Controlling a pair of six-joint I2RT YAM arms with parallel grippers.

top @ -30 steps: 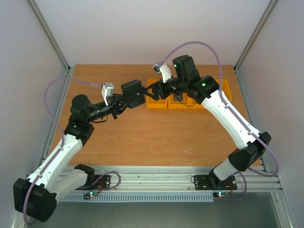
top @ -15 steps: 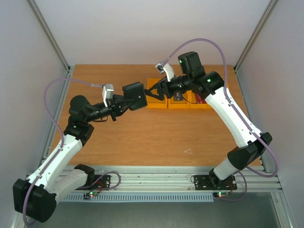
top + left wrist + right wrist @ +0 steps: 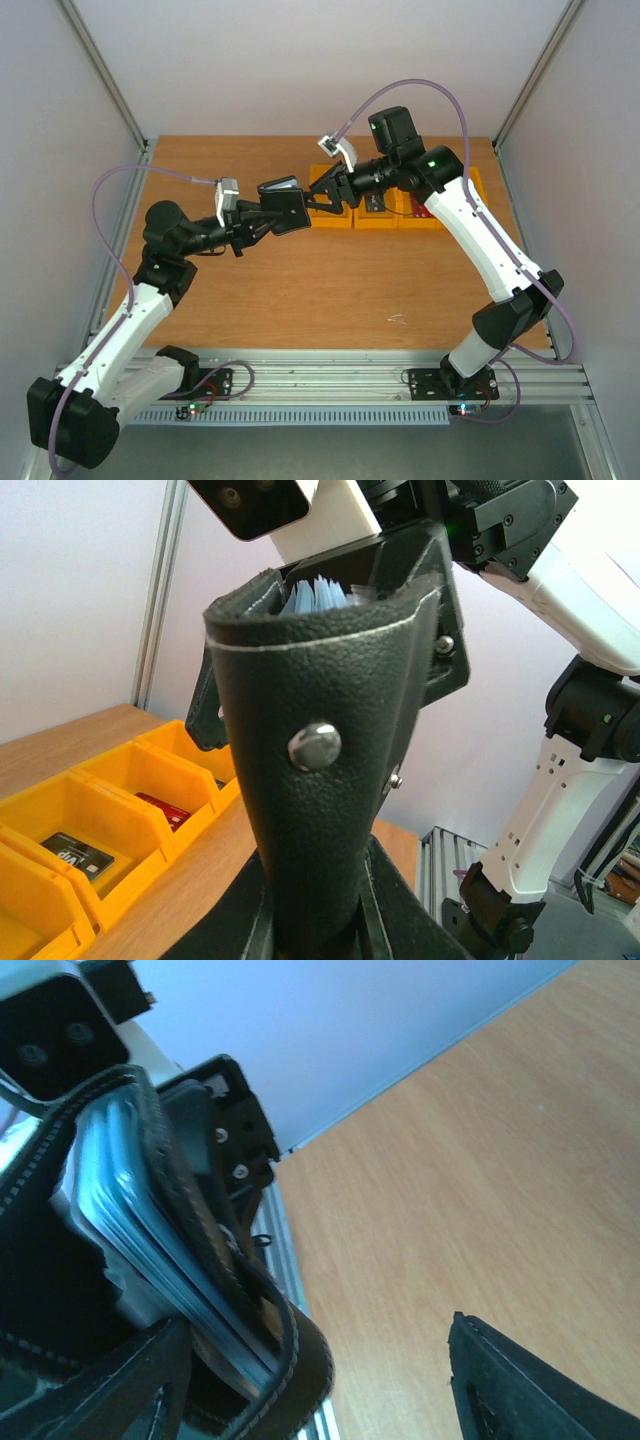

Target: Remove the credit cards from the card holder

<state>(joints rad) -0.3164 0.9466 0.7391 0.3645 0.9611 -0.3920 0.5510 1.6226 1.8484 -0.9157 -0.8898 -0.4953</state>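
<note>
The card holder (image 3: 284, 208), a black wallet with a metal snap (image 3: 314, 746), is gripped upright by my left gripper (image 3: 252, 222) above the table's middle back. In the left wrist view the gripper (image 3: 318, 925) clamps its lower end. Pale blue credit card edges (image 3: 314, 592) stick out of its open top; they also show in the right wrist view (image 3: 150, 1225). My right gripper (image 3: 322, 195) is open at the holder's right edge. In the right wrist view one finger (image 3: 540, 1385) is well apart from the holder (image 3: 250, 1360), which lies against the other finger.
A row of yellow bins (image 3: 330, 218) stands behind the right gripper at the back of the table. One holds a dark card (image 3: 75, 852), another a red card (image 3: 165, 808). Bare wood lies in front of the grippers.
</note>
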